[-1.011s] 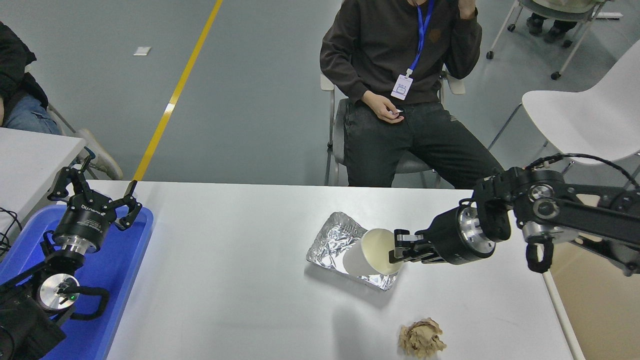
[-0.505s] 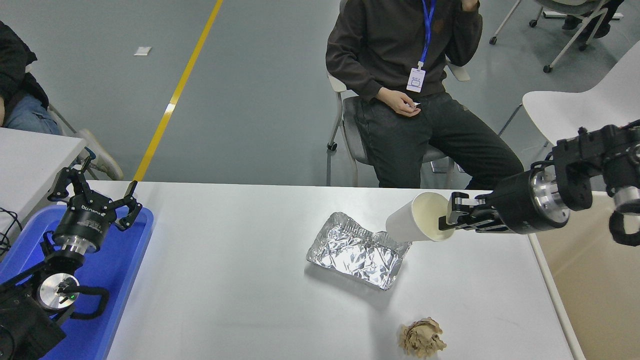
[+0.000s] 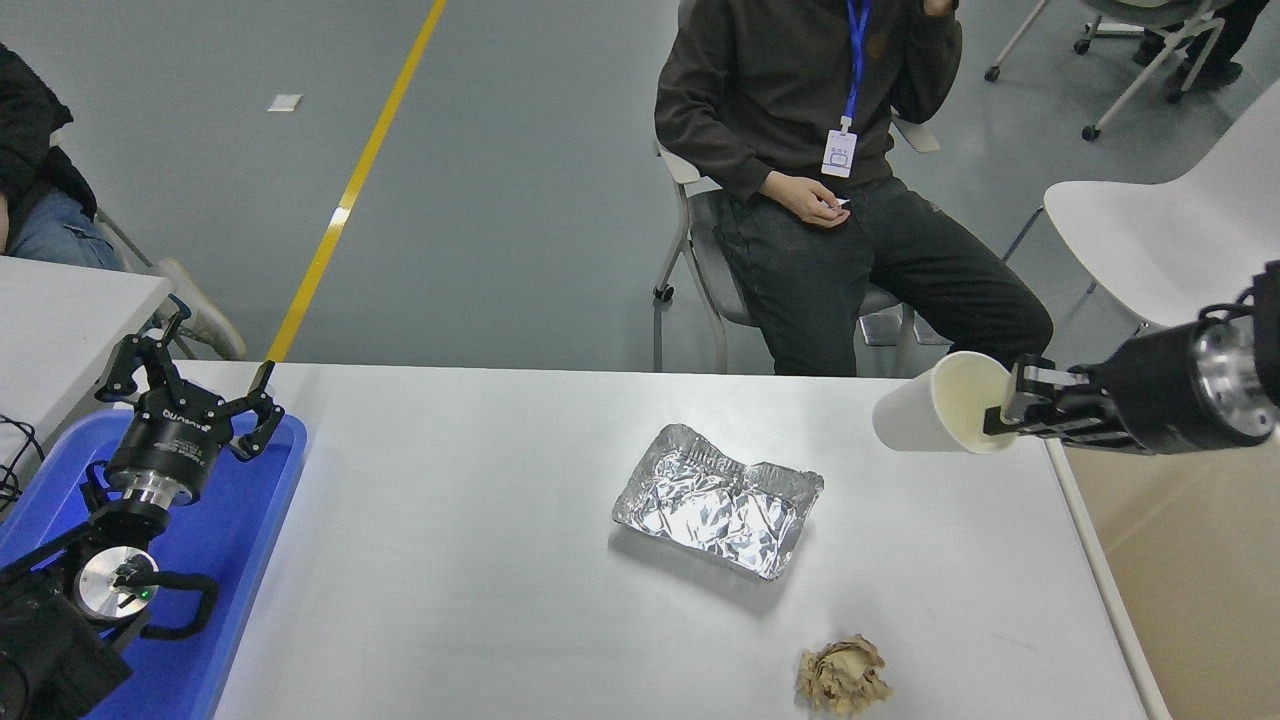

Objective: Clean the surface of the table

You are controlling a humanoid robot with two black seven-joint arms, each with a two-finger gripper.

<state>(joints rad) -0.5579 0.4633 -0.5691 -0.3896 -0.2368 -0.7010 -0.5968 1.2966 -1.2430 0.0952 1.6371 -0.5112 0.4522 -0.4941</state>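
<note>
The white table surface (image 3: 480,560) carries a crumpled foil tray (image 3: 716,499) at its middle and a brown crumpled paper ball (image 3: 842,676) near the front edge. My right gripper (image 3: 1010,412) is shut on the rim of a white paper cup (image 3: 940,416), held on its side above the table's far right corner. My left gripper (image 3: 190,390) stands open over the blue plastic tray (image 3: 230,560) at the left.
A person (image 3: 820,150) sits on a chair at the far side, one hand in lap. A white chair (image 3: 1170,240) stands at the right. The corner of a second white table (image 3: 60,320) shows at the left. Beyond the right table edge is a beige surface (image 3: 1190,590).
My right gripper has lifted the paper cup higher from above the foil tray and carried it right and away, toward the far right corner. The left arm has not moved.
</note>
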